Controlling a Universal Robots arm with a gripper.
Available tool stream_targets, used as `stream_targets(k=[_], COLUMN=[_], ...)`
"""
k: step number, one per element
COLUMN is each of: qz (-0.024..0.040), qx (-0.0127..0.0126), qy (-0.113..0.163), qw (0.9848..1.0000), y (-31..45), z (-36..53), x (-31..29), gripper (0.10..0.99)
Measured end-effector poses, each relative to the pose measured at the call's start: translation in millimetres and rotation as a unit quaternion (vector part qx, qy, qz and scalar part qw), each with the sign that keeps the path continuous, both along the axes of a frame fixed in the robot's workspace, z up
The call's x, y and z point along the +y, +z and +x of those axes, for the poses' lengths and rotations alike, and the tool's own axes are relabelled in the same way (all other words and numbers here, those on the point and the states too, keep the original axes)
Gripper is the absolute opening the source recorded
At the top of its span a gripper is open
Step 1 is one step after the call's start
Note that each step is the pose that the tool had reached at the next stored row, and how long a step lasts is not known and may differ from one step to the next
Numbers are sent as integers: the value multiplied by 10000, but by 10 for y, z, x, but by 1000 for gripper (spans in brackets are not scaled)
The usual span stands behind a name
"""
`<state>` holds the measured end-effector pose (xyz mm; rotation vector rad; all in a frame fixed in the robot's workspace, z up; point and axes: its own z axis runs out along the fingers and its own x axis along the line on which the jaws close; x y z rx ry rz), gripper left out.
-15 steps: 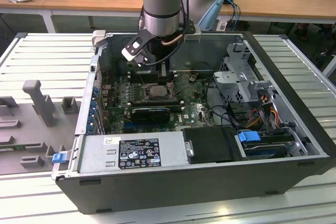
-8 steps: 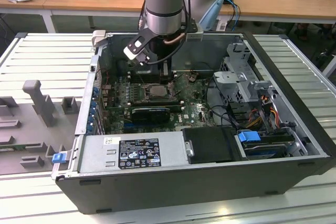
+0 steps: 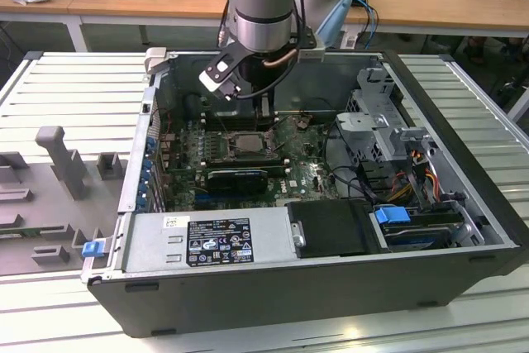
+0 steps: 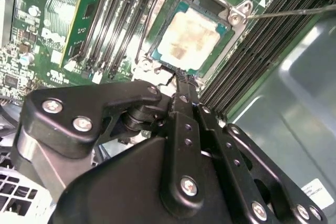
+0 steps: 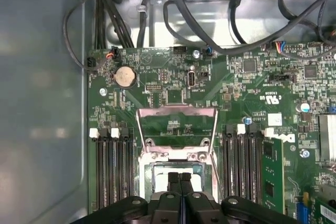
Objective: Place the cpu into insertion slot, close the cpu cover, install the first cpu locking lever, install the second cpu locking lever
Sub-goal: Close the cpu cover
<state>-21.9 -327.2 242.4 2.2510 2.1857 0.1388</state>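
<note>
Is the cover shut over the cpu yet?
No: in the first wrist view the cover lies swung back, with the green board showing through its window.

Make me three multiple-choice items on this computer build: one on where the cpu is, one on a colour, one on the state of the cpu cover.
1. Where is the cpu?
A. In the insertion slot
B. Outside the computer
C. Held up in mid-air

2. What colour is the circuit board around the slot?
A. Red
B. White
C. Green

3. How is the cpu cover set?
A. Shut flat over the chip
B. Open, off the chip
C. Taken off altogether

Answers:
1 A: the chip lies in the slot, its pale top bare in the second wrist view.
2 C: the board is green in both wrist views.
3 B: in the first wrist view the frame lies beside the slot, with green board showing through its window, and the gripper is shut over the chip.
</note>
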Motion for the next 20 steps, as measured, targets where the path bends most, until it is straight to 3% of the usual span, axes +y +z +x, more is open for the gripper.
stream_targets(k=[2,9,20], qz=[-4,-4,-5], qx=[0,0,7], qy=[0,0,0], qw=[10000,10000,10000], y=[42,57,116], z=[1,38,174], x=[2,4,4], gripper=[106,106,106])
